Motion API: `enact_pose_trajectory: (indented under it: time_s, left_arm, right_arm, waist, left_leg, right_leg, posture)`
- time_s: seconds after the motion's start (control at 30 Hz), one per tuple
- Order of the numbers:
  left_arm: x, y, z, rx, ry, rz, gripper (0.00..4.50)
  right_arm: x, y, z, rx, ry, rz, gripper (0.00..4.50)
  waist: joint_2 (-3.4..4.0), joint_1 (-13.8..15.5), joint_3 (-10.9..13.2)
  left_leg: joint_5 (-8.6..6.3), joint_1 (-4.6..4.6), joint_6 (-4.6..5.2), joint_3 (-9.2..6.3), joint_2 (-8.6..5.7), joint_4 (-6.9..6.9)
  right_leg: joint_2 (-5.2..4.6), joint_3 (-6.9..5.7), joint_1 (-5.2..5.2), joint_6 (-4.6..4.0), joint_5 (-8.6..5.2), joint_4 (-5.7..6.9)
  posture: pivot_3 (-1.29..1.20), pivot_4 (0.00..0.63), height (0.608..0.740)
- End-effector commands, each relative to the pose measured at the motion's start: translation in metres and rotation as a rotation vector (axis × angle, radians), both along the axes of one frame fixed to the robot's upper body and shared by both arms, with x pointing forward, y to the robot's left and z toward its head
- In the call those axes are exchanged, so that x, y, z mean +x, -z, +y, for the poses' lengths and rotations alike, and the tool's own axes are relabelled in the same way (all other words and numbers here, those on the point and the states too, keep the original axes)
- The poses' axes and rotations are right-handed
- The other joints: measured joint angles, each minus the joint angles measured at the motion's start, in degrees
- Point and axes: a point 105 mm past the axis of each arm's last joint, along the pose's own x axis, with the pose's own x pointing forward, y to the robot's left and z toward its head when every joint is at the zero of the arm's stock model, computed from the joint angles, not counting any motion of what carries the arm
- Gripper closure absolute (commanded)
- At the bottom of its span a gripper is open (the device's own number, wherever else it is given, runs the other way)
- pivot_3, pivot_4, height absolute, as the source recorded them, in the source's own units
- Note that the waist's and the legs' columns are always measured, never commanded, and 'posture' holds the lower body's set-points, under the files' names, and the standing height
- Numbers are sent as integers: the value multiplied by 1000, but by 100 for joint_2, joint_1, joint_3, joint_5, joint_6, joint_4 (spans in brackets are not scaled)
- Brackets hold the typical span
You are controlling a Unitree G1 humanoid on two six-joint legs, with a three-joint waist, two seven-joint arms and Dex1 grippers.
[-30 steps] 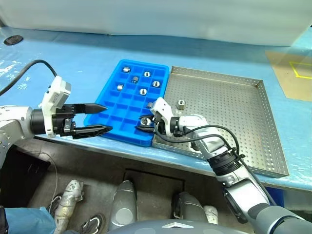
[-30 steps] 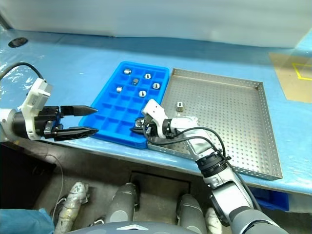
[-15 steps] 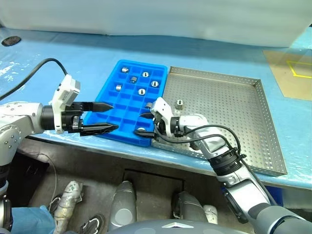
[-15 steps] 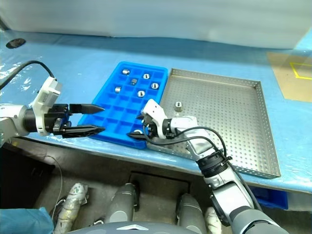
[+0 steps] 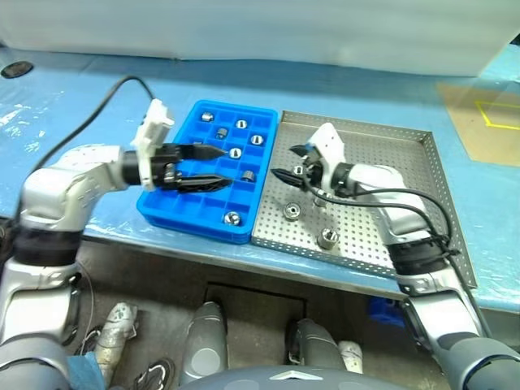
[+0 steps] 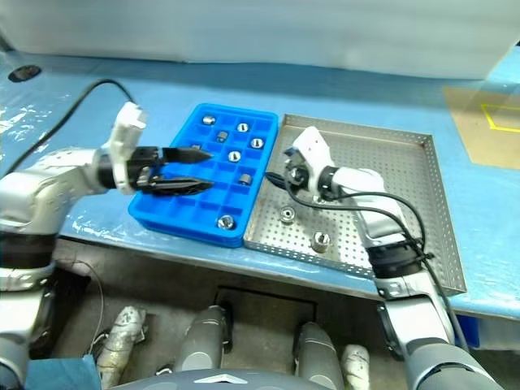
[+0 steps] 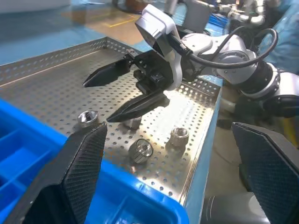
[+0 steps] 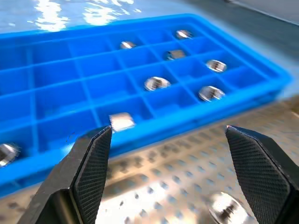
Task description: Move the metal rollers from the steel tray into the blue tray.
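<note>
Right claw (image 5: 290,161): we find it spread and empty, over the steel tray (image 5: 406,203) beside the blue tray (image 5: 175,213).
Left claw (image 5: 213,166): spread, empty, over the blue tray.
Metal rollers (image 5: 290,211): four on the steel tray near its blue-tray edge; others sit in blue tray compartments.

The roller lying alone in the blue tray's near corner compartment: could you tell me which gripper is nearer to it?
Left. The left gripper hangs open over the blue tray, just beyond that roller; the right gripper is over the steel tray.
</note>
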Motion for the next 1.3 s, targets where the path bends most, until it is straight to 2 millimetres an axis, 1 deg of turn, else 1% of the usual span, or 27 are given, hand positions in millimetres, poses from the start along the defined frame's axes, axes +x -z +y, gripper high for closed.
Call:
enact_pose_trajectory:
  time_s: [0.03, 0.1, 0.17, 0.27, 0.33, 0.4, 0.43, 0.5, 0.63, 0.8, 0.87, 1.0, 1.1, 1.3]
  left_arm:
    - [10, 6, -19, 34, 81, -35, 0]
    - [9, 5, -33, 15, 156, -30, 0]
    - [9, 6, -43, 18, 210, -31, 0]
    - [13, 10, -49, 31, 251, -35, 0]
    - [15, 11, -52, 29, 267, -36, 0]
    - [17, 10, -54, 25, 279, -36, 0]
    - [18, 10, -54, 23, 282, -36, 0]
    - [18, 10, -54, 19, 285, -34, 0]
    - [21, 10, -48, 31, 264, -36, 0]
    - [21, 11, -34, 39, 216, -30, 0]
    - [20, 13, -30, 46, 198, -30, 0]
    - [15, 15, -24, 58, 181, -30, 0]
    - [12, 18, -18, 67, 155, -23, 0]
    - [7, 18, -14, 78, 135, -27, 0]
  right_arm:
    - [-9, -13, -18, 9, 54, -54, 532]
    - [-16, -11, -28, -2, 85, -49, 532]
    - [-25, -7, -39, -8, 111, -33, 532]
    - [-38, 3, -58, -14, 167, 10, 532]
    - [-41, 6, -72, 26, 224, 30, 532]
    - [-40, 8, -78, 36, 258, 36, 532]
    - [-40, 9, -78, 33, 259, 35, 532]
    - [-38, 9, -73, 57, 250, 37, 532]
    - [-33, 22, -62, 59, 230, 63, 532]
    - [-27, 31, -36, 85, 128, 98, 532]
    - [-23, 36, -30, 91, 111, 109, 532]
    - [-14, 43, -26, 112, 90, 127, 532]
    - [-6, 55, -28, 100, 98, 155, 532]
    - [1, 71, -30, 89, 101, 184, 532]
  waist:
    - [0, -73, 0]
    - [0, -109, 0]
    - [-1, -190, 0]
    - [0, -290, 0]
    - [0, -370, -1]
    - [1, -442, -1]
    - [1, -475, -1]
    - [1, -531, -1]
    - [2, -560, -1]
    - [2, -542, -1]
    - [2, -530, -1]
    - [3, -486, -1]
    - [3, -434, 0]
    - [4, -364, 0]
  left_leg:
    - [0, -1, 1, 0, 1, 1]
    - [-1, -5, 4, 0, 0, 2]
    - [-7, -10, 14, 1, 0, 8]
    - [-15, -9, 27, 5, 1, 12]
    - [-18, -5, 33, 9, 2, 17]
    - [-22, 1, 38, 11, 2, 21]
    - [-33, 2, 57, 14, 2, 24]
    - [-35, 9, 60, 13, 3, 29]
    - [-37, 35, 63, 14, 5, 26]
    - [-39, 39, 67, 14, 2, 26]
    - [-40, 39, 68, 14, 1, 26]
    - [-42, 37, 70, 13, 1, 25]
    - [-43, 35, 71, 13, 1, 26]
    - [-42, 36, 70, 13, 2, 26]
  right_leg:
    - [1, 1, 0, 1, 0, -1]
    - [1, 1, 0, 1, 1, -4]
    - [1, 1, -2, 0, 1, -6]
    - [1, 3, -1, 0, 1, -8]
    - [1, 5, 1, -1, 0, -8]
    - [-1, 7, 7, -1, 0, -8]
    - [-1, 10, 7, -2, 2, -7]
    - [-2, 9, 17, -3, 2, -5]
    - [-2, 8, 42, -3, 2, -8]
    - [-6, 7, 52, -4, 1, -12]
    - [-6, 6, 54, -4, 1, -13]
    - [-8, 2, 56, -5, 1, -17]
    - [-10, 0, 56, -5, 1, -17]
    - [-11, -3, 56, -5, 1, -13]
  posture:
    - [-111, 150, 740]
    - [-169, 150, 740]
    - [-196, 150, 740]
    - [-250, 150, 740]
    - [-271, 150, 740]
    - [-277, 150, 740]
    - [-277, 150, 740]
    - [-272, 150, 740]
    - [-245, 150, 740]
    - [-191, 150, 740]
    - [-167, 150, 740]
    - [-135, 150, 740]
    - [-105, 150, 740]
    - [-81, 150, 740]
